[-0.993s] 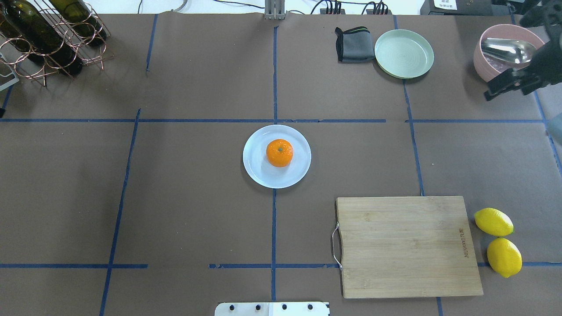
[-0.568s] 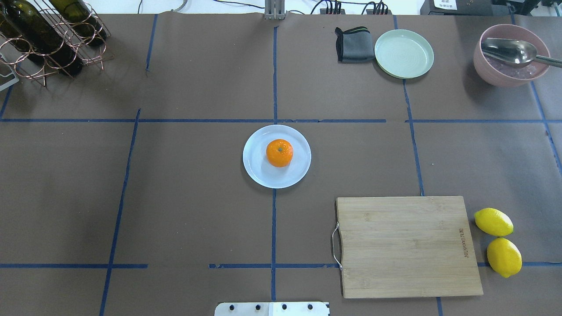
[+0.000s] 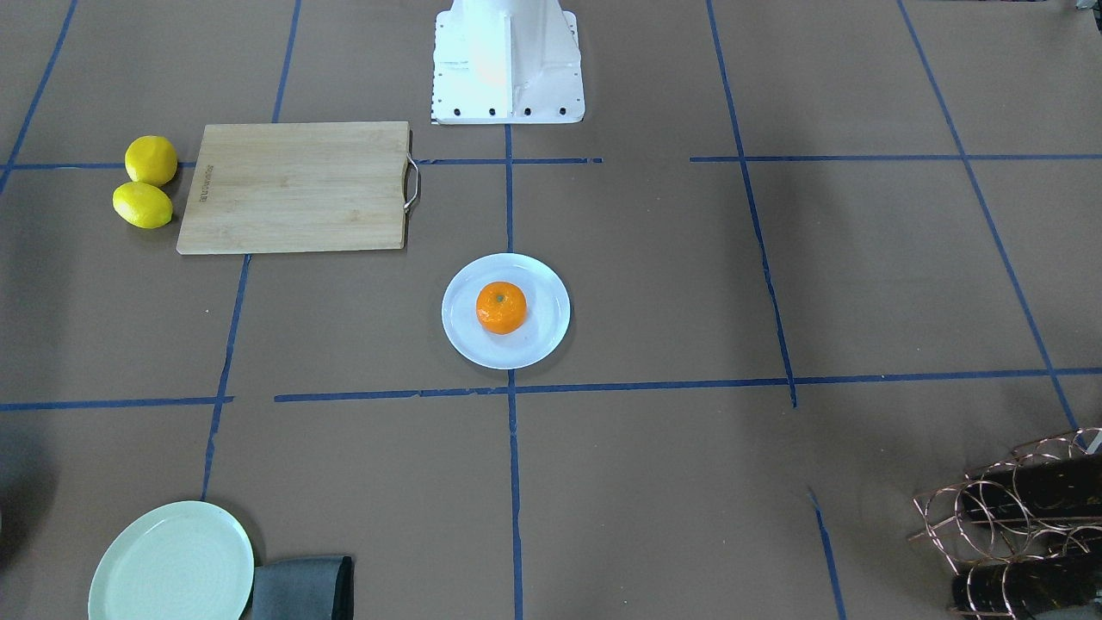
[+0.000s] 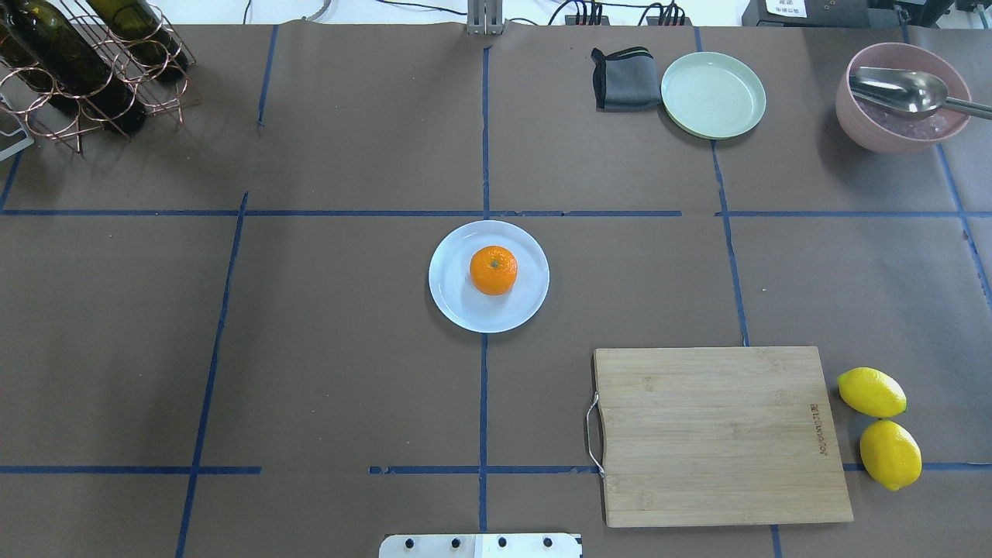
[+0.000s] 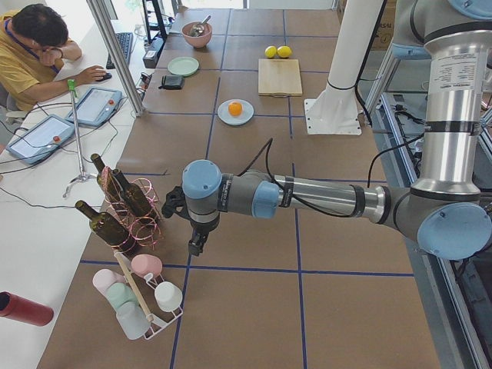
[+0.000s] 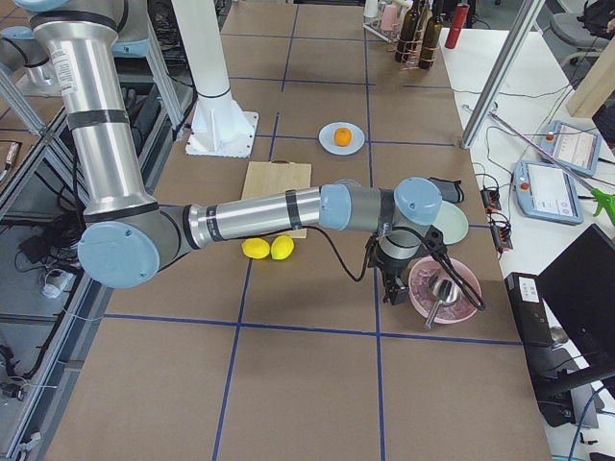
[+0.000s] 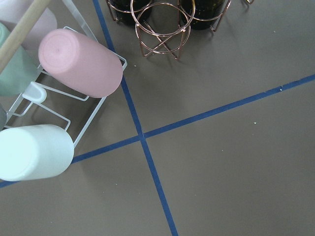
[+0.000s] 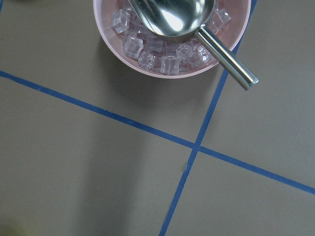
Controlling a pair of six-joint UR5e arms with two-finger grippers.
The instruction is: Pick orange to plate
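Well, the orange (image 4: pixel 493 270) sits on the pale blue-white plate (image 4: pixel 457 310) in the middle of the table. It is close to the plate's centre, stem dimple up, with nothing touching it. To my eye that is the job finished: the fruit rests flat inside the raised rim, which should keep it from rolling off.

Both arms are out at opposite ends of the table, well apart from the plate. I take that as parking, leaving the middle open to view.

The left gripper (image 5: pixel 197 246) hangs fingers-down over bare brown paper, near the copper bottle rack (image 5: pixel 127 201) and the cup stand (image 5: pixel 146 296). The right gripper (image 6: pixel 392 285) hangs just beside the pink bowl (image 4: pixel 860 130), which holds ice cubes and a metal scoop (image 4: pixel 899 89).

Only the 2 side cameras catch either tool, and neither wrist camera shows its own fingers. Both are wide open.

The 2 lemons (image 4: pixel 871 392) lie against each other beside the cutting board (image 4: pixel 721 434). The green plate (image 4: pixel 713 94) is bare at the far edge.
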